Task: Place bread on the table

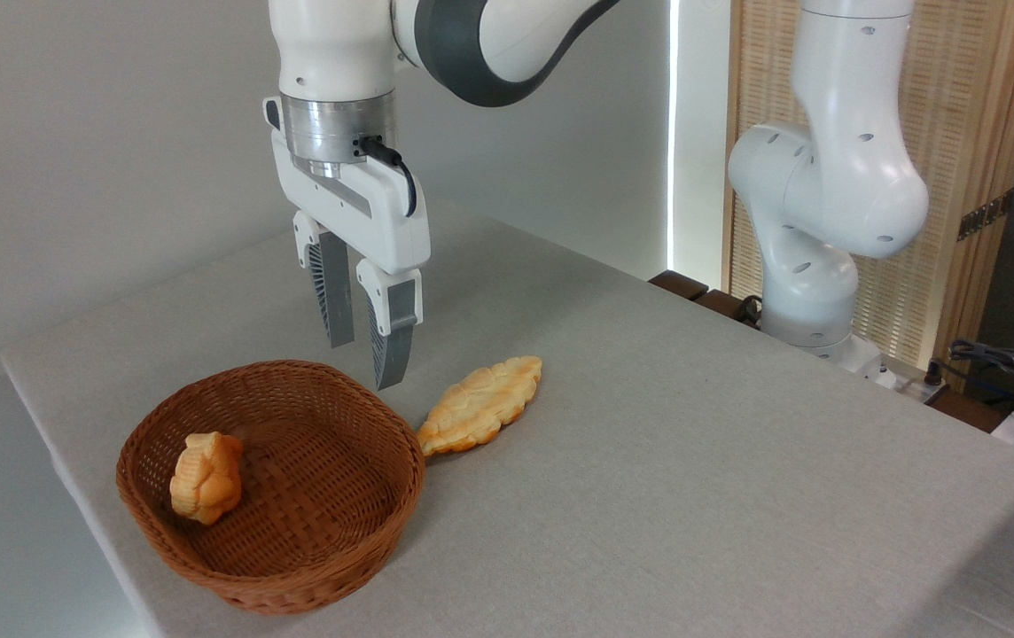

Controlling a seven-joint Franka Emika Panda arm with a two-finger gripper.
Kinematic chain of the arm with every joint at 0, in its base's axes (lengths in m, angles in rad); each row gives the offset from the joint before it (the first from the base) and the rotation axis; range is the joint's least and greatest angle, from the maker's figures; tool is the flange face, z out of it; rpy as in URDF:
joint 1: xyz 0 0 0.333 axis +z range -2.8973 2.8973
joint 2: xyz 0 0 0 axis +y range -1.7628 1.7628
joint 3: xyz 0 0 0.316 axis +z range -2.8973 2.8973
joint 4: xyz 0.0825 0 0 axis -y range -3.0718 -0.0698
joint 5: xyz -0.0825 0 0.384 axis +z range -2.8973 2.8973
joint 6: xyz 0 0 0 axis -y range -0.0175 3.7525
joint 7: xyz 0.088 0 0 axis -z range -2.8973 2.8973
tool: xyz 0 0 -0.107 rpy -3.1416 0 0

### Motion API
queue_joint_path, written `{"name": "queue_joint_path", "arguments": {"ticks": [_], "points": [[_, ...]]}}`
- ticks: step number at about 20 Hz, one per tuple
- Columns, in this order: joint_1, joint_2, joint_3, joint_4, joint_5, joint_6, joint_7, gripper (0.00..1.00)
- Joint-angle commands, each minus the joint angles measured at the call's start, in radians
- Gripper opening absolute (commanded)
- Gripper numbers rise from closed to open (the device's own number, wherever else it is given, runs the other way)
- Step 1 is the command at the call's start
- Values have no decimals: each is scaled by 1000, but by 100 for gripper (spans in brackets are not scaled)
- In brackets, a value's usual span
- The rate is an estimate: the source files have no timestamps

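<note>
The bread (206, 477) lay in the wicker basket (330, 567), below and to the left of the hand (363, 359), resting against the basket's left inner wall. It sat well apart from the fingertips, w/ clear air between. The hand hung above the basket's far-right rim, fingers pointing straight down, approx. over the inner edge of the rim.

Edges & room: the basket stood near the worktop (693, 461) front-left corner, w/ the worktop's left edge just beyond it. To the right of the hand the grey worktop ran wide and bare toward the arm base (813, 301). Just right of and below the hand lay a flat leaf-shaped pastry (480, 405) on the worktop, its near tip touching or almost touching the basket's outer rim; can't tell which. Rest of the basket floor beneath the hand was free.

The hand: released, fingers spread fully apart w/ a wide gap between them, nothing held and nothing touched. Ribbed grey pads (331, 301) faced inward. The right finger showed lower in the picture than the left one. Neither tip reached the basket rim; both hung above it.
</note>
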Motion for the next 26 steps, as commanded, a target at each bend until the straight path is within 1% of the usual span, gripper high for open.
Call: {"name": "queue_joint_path", "arguments": {"ticks": [1, 8, 10, 12, 14, 16, 17, 18, 19, 20, 21, 23, 26], "points": [[-3, 3, 6, 19, -11, -27, -16, 100], [-4, 30, 1, 23, -11, -21, -14, 100], [-3, 48, 0, 43, -11, -15, -19, 100], [-3, 72, 1, 77, -12, -13, -54, 100], [-3, 99, 4, 105, -28, -6, -116, 100], [-3, 114, 4, 116, -57, 23, -162, 100], [-3, 120, 3, 116, -78, 60, -206, 100], [-4, 123, 1, 116, -89, 78, -235, 100], [-4, 140, -2, 116, -104, 114, -302, 100], [-4, 146, -2, 116, -111, 135, -339, 100], [-4, 158, -4, 116, -127, 181, -414, 100], [-4, 178, -5, 116, -141, 245, -499, 100], [-6, 203, -5, 116, -147, 319, -586, 100]]}}
